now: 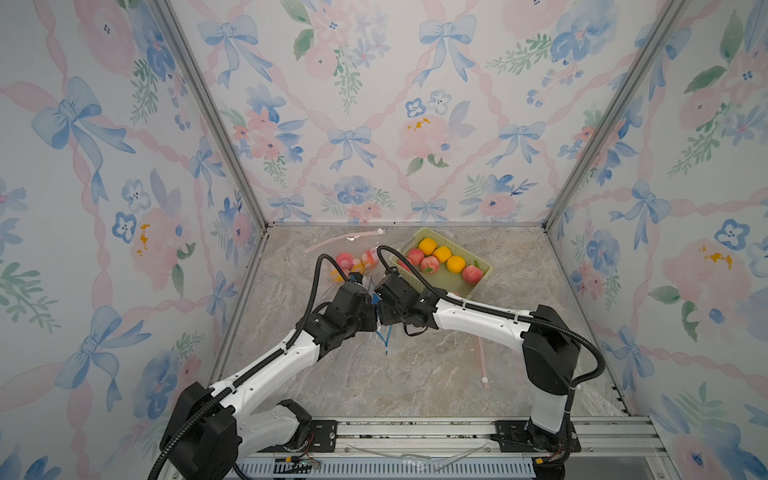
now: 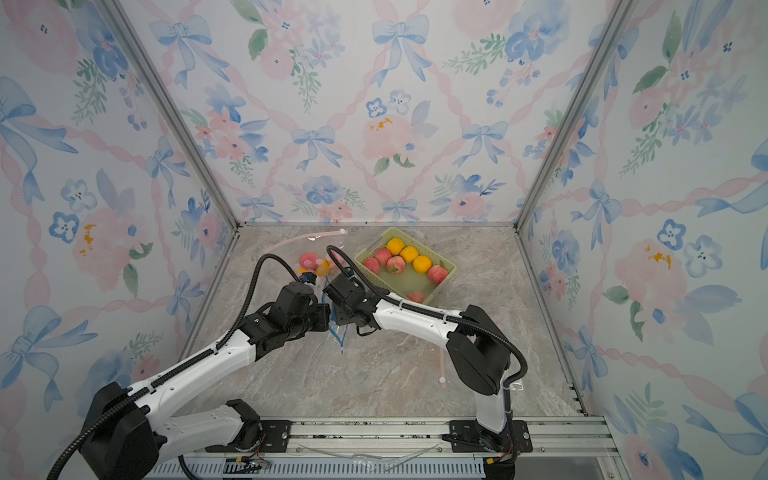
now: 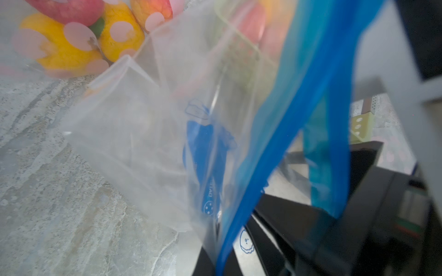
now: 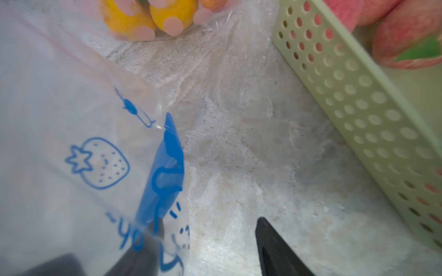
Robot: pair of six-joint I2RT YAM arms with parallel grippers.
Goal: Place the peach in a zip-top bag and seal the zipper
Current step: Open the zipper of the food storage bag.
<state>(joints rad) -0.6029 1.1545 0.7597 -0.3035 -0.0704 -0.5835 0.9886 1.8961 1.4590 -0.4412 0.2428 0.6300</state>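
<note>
The peaches (image 1: 430, 264) are sitting in the green basket (image 1: 478, 286), none in the blue-zippered zip-top bag (image 3: 148, 148), which the left claw (image 1: 373, 312) is clenching by its rim. The right claw (image 4: 210, 221) is standing released beside it, so the limp mouth risks sagging shut.

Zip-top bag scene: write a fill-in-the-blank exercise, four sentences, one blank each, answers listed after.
1. The zip-top bag has a zipper strip coloured ____.
2. In the right wrist view, the fruit drawn on that bag is a ____.
3. The perforated basket is coloured ____.
4. The right gripper has its jaws ____.
Answers: blue; strawberry; green; open.
</note>
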